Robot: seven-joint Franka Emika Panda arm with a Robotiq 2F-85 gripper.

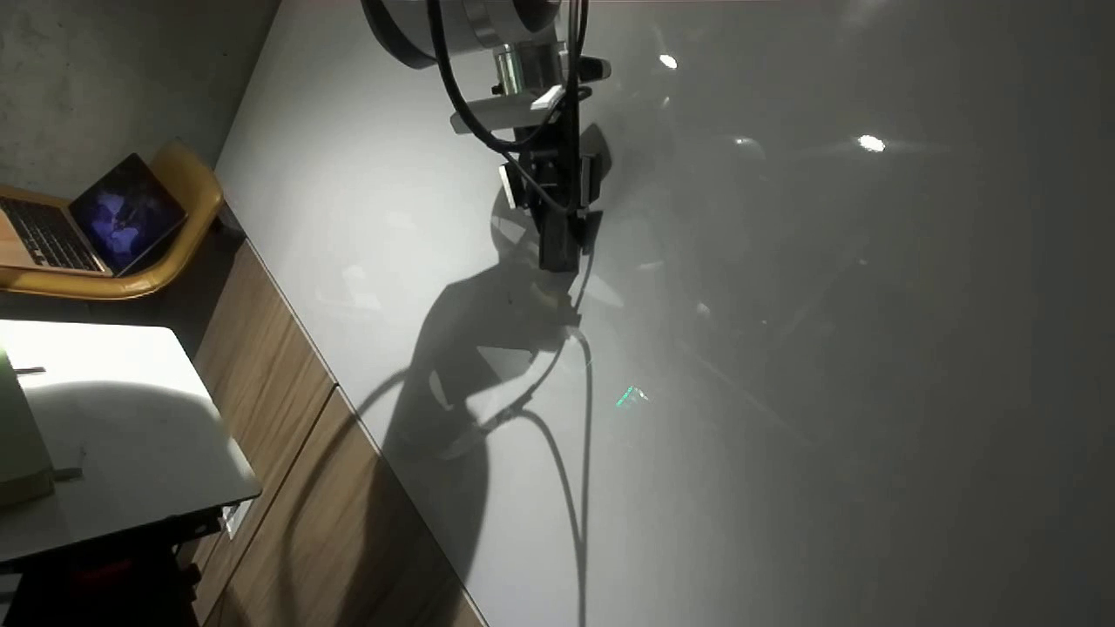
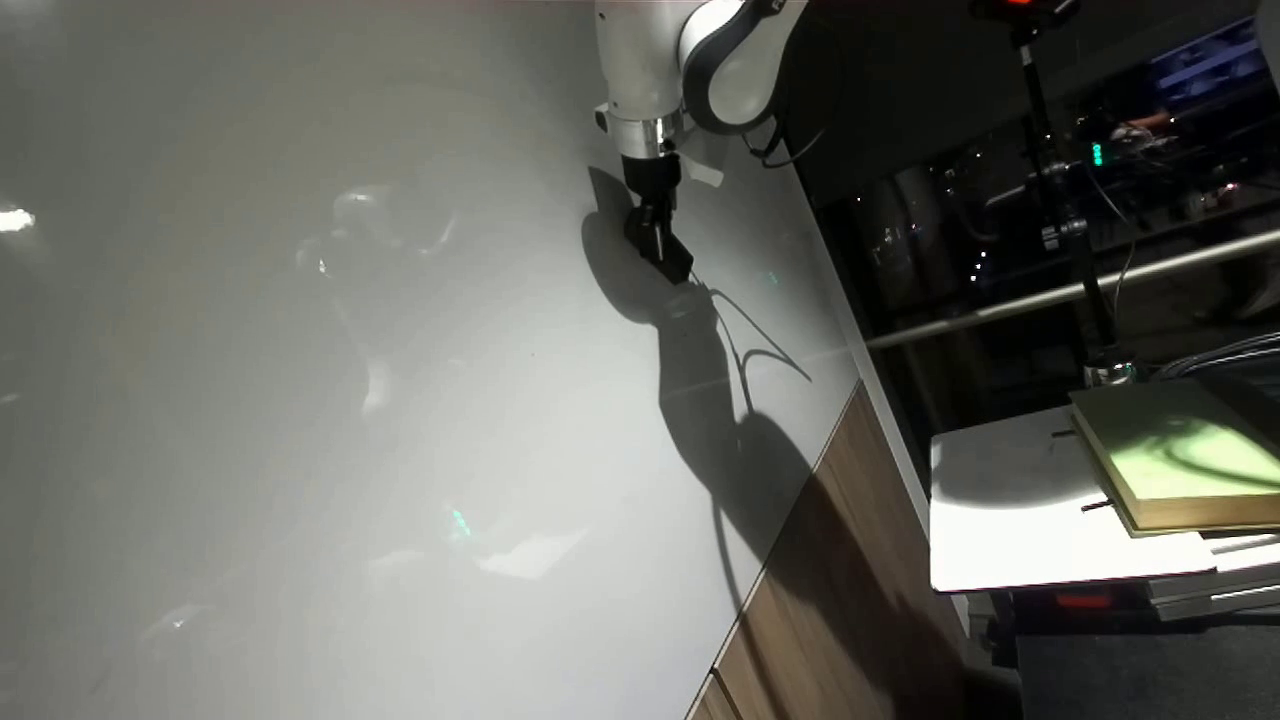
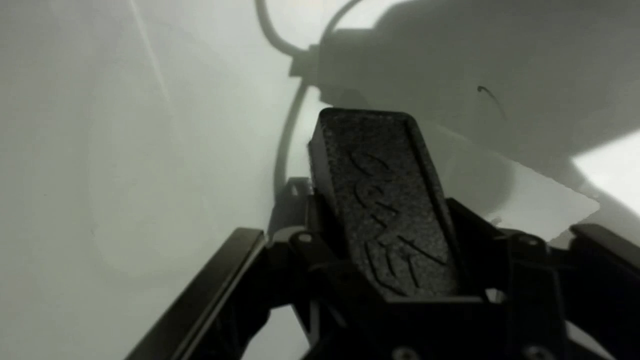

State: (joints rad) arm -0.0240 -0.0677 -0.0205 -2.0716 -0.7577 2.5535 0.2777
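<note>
Gripper [image 3: 382, 212] fingers clasp a dark block [image 3: 387, 192] from both sides, its line-marked end projecting past them. Both exterior views show it close to a glossy white surface [image 1: 784, 383], contact unclear, well apart from the edge along the wooden panels [image 1: 270, 348], a broad stretch opposite.

We cannot read the marks [image 3: 392, 222] on the block [image 3: 385, 200], and an exterior view crops the laptop [image 1: 113, 222] at nine o'clock.

Nothing can be read: the dark block [image 3: 387, 195] at the wrist view's centre bears strokes [image 3: 421, 251] (lettering-like, indecipherable).
</note>
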